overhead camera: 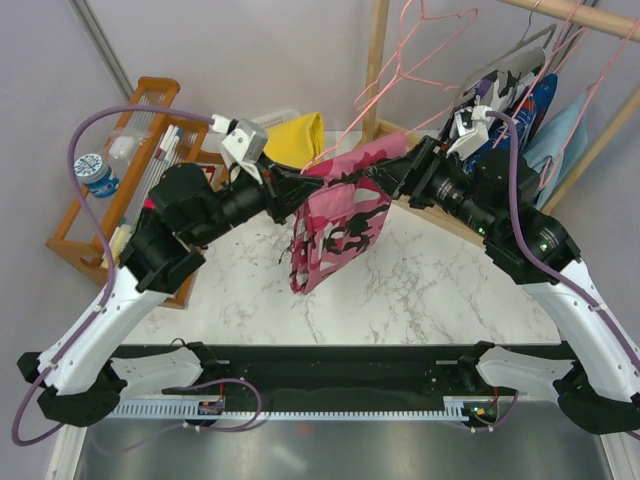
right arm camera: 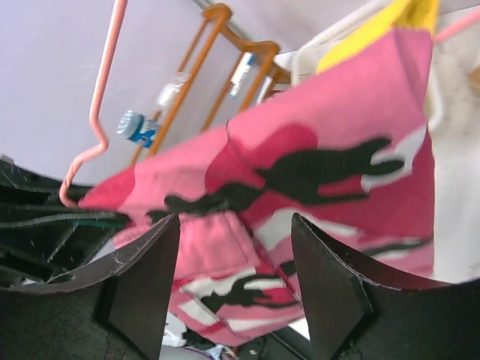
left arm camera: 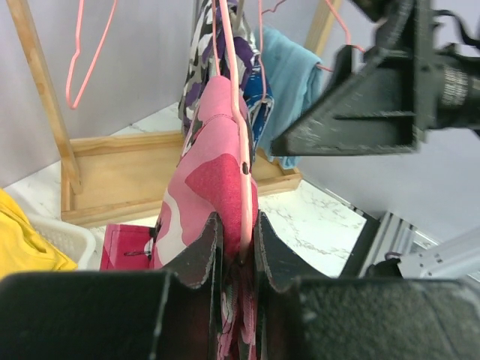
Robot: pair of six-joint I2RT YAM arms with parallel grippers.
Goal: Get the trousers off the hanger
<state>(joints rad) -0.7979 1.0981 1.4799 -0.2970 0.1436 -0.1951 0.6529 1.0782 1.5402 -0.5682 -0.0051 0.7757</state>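
The pink camouflage trousers point(overhead camera: 335, 225) hang folded over a pink wire hanger point(left arm camera: 234, 97) above the marble table. My left gripper point(overhead camera: 303, 190) is shut on the hanger's wire together with the pink cloth point(left arm camera: 210, 172) at its left end. My right gripper point(overhead camera: 385, 176) is open at the trousers' right end; in the right wrist view its jaws point(right arm camera: 236, 251) stand wide apart with the pink cloth point(right arm camera: 315, 172) just ahead of them, not pinched. The yellow trousers point(overhead camera: 295, 135) lie in a white basket point(left arm camera: 73, 241) behind.
A wooden clothes rack point(overhead camera: 376, 70) at the back right carries empty pink hangers point(overhead camera: 420, 45), a purple-white camouflage garment point(left arm camera: 244, 64) and a light blue garment point(overhead camera: 560, 135). An orange wooden shelf point(overhead camera: 90, 205) with a bottle point(overhead camera: 95, 172) stands at the left.
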